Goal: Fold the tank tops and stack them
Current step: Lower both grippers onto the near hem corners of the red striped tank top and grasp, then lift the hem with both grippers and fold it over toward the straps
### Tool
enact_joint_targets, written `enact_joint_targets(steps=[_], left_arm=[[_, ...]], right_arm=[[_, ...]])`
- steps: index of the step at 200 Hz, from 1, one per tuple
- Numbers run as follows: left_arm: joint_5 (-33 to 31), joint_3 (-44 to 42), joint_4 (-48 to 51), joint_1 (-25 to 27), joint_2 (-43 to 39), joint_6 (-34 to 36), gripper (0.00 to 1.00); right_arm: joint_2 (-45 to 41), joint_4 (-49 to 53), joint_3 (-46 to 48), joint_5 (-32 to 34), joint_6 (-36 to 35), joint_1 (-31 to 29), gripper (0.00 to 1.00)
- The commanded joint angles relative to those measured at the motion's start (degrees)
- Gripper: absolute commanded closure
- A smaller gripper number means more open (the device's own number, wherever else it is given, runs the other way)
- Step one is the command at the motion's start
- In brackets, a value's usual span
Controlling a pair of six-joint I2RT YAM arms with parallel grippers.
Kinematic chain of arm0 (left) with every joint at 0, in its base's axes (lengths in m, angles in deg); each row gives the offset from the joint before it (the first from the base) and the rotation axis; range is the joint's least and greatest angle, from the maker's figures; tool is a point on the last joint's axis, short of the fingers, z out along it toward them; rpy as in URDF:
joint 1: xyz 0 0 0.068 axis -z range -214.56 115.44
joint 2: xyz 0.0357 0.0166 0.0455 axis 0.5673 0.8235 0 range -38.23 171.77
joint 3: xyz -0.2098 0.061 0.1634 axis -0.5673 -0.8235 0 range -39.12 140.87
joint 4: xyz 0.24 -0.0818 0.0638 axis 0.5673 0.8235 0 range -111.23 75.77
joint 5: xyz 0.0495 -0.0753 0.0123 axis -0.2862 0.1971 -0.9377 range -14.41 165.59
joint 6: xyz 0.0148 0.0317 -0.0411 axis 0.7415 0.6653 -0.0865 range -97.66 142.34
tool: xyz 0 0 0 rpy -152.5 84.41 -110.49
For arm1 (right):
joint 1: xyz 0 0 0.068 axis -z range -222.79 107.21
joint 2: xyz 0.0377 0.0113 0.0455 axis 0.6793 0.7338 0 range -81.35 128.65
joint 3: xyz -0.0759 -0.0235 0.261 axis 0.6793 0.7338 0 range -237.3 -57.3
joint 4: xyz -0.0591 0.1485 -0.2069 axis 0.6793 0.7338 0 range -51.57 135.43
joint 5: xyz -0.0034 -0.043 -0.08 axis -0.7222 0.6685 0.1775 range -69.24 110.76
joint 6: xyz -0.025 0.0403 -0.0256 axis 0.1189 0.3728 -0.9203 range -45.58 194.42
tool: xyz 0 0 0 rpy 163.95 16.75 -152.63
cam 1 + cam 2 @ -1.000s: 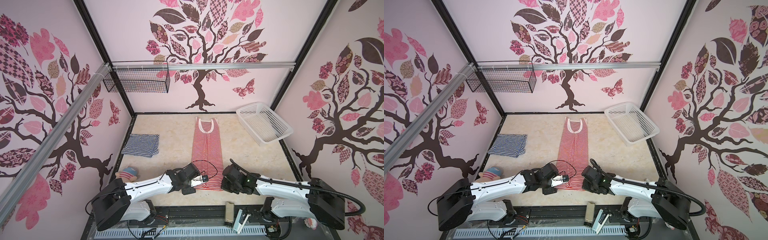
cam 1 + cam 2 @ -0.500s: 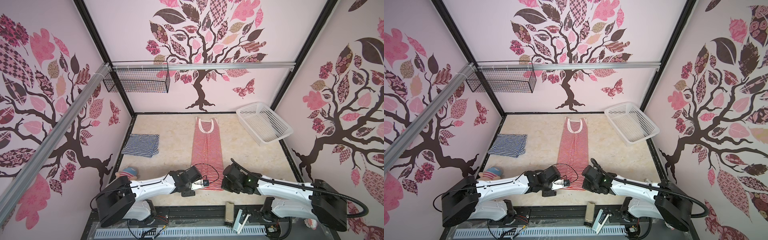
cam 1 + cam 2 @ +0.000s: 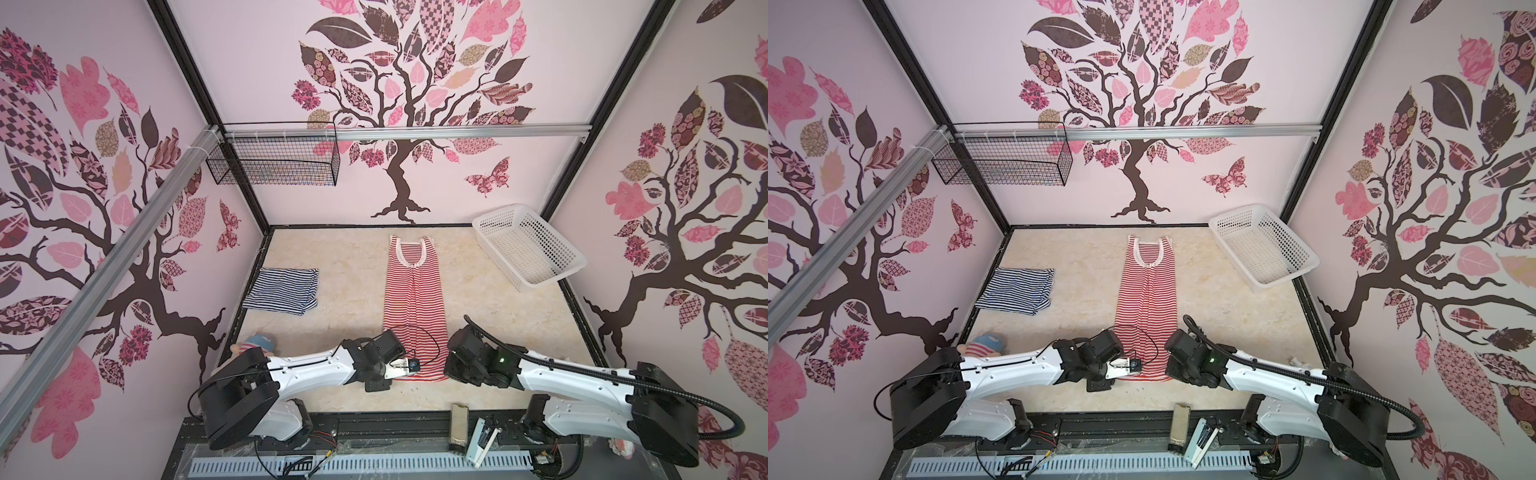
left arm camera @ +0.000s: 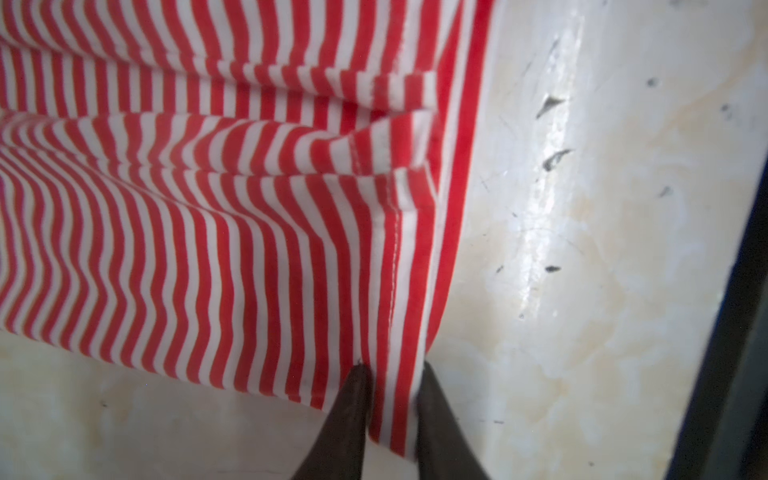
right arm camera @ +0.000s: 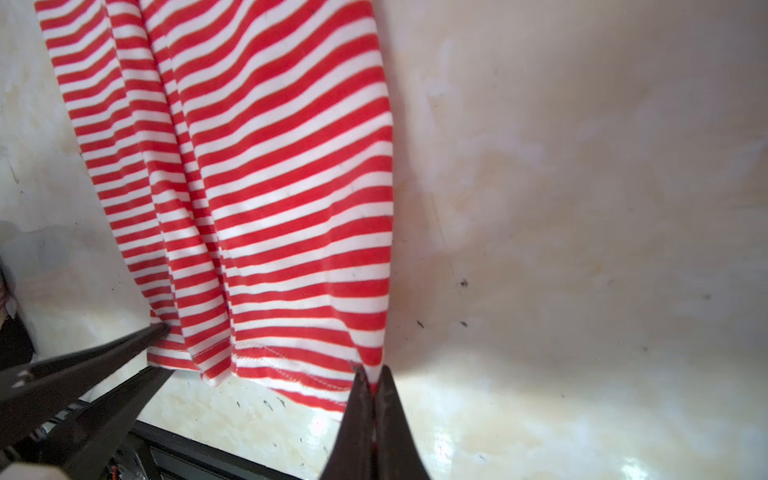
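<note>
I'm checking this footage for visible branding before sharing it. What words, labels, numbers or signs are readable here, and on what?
None can be read.
The red-and-white striped tank top, the folded navy-and-white striped tank top, the white perforated plastic basket and the tree-patterned pink wall covering show no lettering.
The small white object on the front rail: any marking is too small to read.

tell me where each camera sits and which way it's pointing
both top views: high over the near edge of the table, looking down and forward at the red-striped tank top; left arm and right arm both show.
left wrist: behind the left hand, looking along it at one hem corner; only its two dark fingers show.
right wrist: behind the right hand, looking at the opposite hem corner; its fingers and the left hand's show.
shared: both wrist views see the same hem.
</note>
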Motion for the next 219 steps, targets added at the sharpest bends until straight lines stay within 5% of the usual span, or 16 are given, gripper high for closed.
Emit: enact_joint_targets(steps=[1,131,190,219], left_arm=[[3.32,0.45,4.27,-0.17,1.14,0.53,0.98],[23.80,14.91,27.47,-0.11,-5.92,0.88,1.00],[26.61,23.86,30.27,-9.22,-8.33,0.02,1.00],[23.70,25.90,27.59,-12.90,-7.62,0.20,1.00]], right_arm=[[-0.96,2.02,-2.64,1.36,-0.18,-0.43,0.95],[-13.31,7.46,-5.93,-0.74,-0.33,-0.43,0.95],[-13.88,10.64,-13.26,4.66,-2.57,-0.29,0.94],[-10.59,10.48,-17.69,2.18,-6.75,4.49,0.94]])
